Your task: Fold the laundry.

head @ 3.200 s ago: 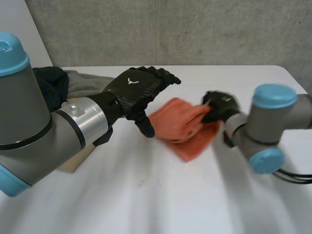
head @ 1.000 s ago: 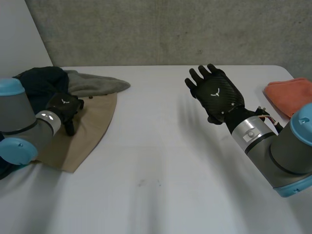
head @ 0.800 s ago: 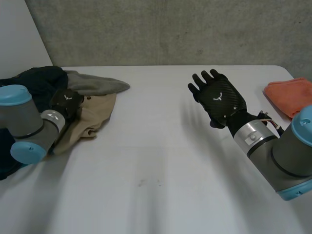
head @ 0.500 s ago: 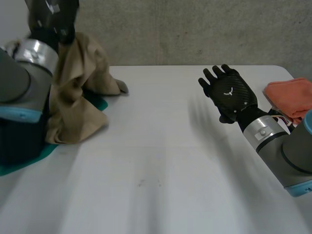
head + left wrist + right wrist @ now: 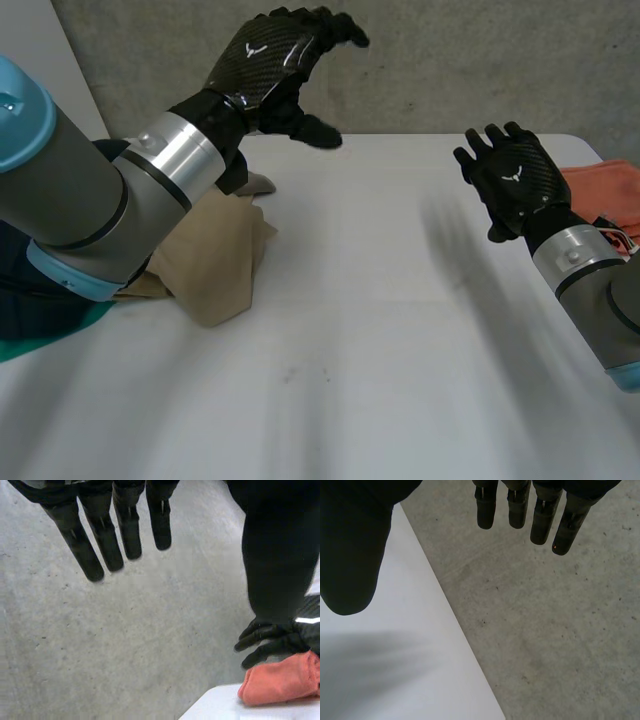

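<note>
A crumpled tan cloth (image 5: 215, 265) lies on the white table (image 5: 350, 330) at the left, below my left arm. My left hand (image 5: 275, 60) hangs high above the table's far left part, open, fingers spread, holding nothing; its half-curled fingers (image 5: 100, 545) point at the wall. My right hand (image 5: 512, 180) is raised above the table's right side, open and empty, with its fingers (image 5: 520, 505) straight. A folded orange cloth (image 5: 610, 195) lies at the far right, behind my right hand; the orange cloth (image 5: 280, 680) also appears past my left thumb, beside the right hand (image 5: 265, 642).
Dark blue and teal laundry (image 5: 40, 310) is piled at the table's left edge, under my left arm. A grey cloth tip (image 5: 260, 183) pokes out behind the tan cloth. A concrete wall (image 5: 420, 60) runs behind the table.
My left hand lifted the tan cloth from the pile, let it drop onto the table and opened, swinging to the right. My right hand drifted right, staying open.
</note>
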`<state>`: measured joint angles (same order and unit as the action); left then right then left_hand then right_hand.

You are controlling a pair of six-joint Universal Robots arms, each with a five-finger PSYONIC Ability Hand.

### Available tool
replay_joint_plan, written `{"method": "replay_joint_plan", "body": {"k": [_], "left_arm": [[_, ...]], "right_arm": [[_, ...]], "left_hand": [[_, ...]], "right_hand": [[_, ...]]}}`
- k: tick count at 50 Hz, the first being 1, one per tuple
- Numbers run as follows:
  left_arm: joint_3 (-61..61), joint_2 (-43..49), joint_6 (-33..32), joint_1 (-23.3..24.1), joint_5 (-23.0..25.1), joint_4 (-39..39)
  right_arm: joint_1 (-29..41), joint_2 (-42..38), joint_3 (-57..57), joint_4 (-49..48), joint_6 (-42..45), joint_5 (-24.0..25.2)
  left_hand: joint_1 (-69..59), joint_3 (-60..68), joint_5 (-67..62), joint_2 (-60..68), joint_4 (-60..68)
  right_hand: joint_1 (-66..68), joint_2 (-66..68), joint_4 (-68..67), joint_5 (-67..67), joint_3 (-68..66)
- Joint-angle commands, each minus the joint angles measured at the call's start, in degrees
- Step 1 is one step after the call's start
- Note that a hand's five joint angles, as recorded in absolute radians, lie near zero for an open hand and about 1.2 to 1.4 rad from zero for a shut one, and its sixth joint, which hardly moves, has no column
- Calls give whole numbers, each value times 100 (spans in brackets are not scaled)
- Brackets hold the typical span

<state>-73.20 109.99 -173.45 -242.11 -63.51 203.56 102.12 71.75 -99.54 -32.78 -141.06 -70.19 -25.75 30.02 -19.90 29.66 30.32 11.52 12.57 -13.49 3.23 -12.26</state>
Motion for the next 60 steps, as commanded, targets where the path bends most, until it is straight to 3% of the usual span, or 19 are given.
{"method": "replay_joint_plan", "body": {"k": [1, 7, 11, 20, 22, 26, 27, 30, 34, 40, 46, 52, 58, 59, 60], "left_arm": [[-212, 242, -1488, -371, -793, -308], [-336, 592, -2893, -1048, -1110, -1071], [-292, 979, -3518, -1242, -1154, -1441], [77, 1805, -4091, -1454, -1611, -1478], [174, 1937, -4118, -1454, -1673, -1478], [359, 2079, -4083, -1401, -1664, -1478], [402, 2070, -4030, -1340, -1673, -1478], [447, 2035, -3960, -1217, -1682, -1460], [578, 1798, -3460, -664, -1734, -1355], [614, 1209, -1879, 215, -1726, -1162], [535, 1226, -412, 1137, -1656, -767], [482, 1665, -22, 1850, -1603, -529], [543, 1763, -110, 1948, -1585, -344], [535, 1762, -101, 1948, -1576, -309], [517, 1754, -101, 1930, -1559, -265]], "right_arm": [[19, -12, -39, 61, -1, -12], [27, -21, -56, 79, 8, 14], [19, -29, -65, 79, 8, 23], [54, -117, -91, 79, 17, 32], [54, -143, -91, 79, 26, 23], [63, -179, -91, 79, 70, 32], [54, -179, -91, 79, 78, 32], [10, -179, -91, 79, 70, 40], [10, -170, -74, 79, 70, 23], [-16, -152, -12, 61, 52, -30], [-78, -109, 31, 52, 35, -56], [-139, -100, 75, 61, 17, -144], [-175, -108, 93, 70, 17, -258], [-183, -108, 93, 61, 17, -258], [-201, -108, 93, 61, 17, -258]], "left_hand": [[359, -786, 774, -750, -817], [376, -803, 791, -767, -833], [376, -803, 791, -767, -833], [75, -502, 490, -466, -532], [-529, 102, -114, 138, 71], [-4292, 3864, -3877, 3901, 3834], [-5414, 4987, -4999, 5023, 4956], [-5425, 4998, -5010, 5034, 4968], [-5425, 4998, -5010, 5034, 4968], [-5425, 4998, -5010, 5034, 4968], [-5425, 4998, -5010, 5034, 4968], [-5425, 4998, -5010, 5034, 4968], [-5425, 4998, -5010, 5034, 4968], [-4012, 3585, -3597, 3621, 3554], [-151, -276, 264, -240, -307]], "right_hand": [[-152, -257, 349, -323, 226], [-152, -257, 349, -323, 226], [-152, -257, 349, -323, 226], [-152, -257, 349, -323, 226], [-152, -257, 349, -323, 226], [-152, -257, 349, -323, 226], [-152, -257, 349, -323, 226], [-152, -257, 349, -323, 226], [-152, -257, 349, -323, 226], [-152, -257, 349, -323, 226], [-152, -257, 349, -323, 226], [-152, -257, 349, -323, 226], [-152, -257, 349, -323, 226], [-152, -257, 349, -323, 226], [-152, -257, 349, -323, 226]]}}
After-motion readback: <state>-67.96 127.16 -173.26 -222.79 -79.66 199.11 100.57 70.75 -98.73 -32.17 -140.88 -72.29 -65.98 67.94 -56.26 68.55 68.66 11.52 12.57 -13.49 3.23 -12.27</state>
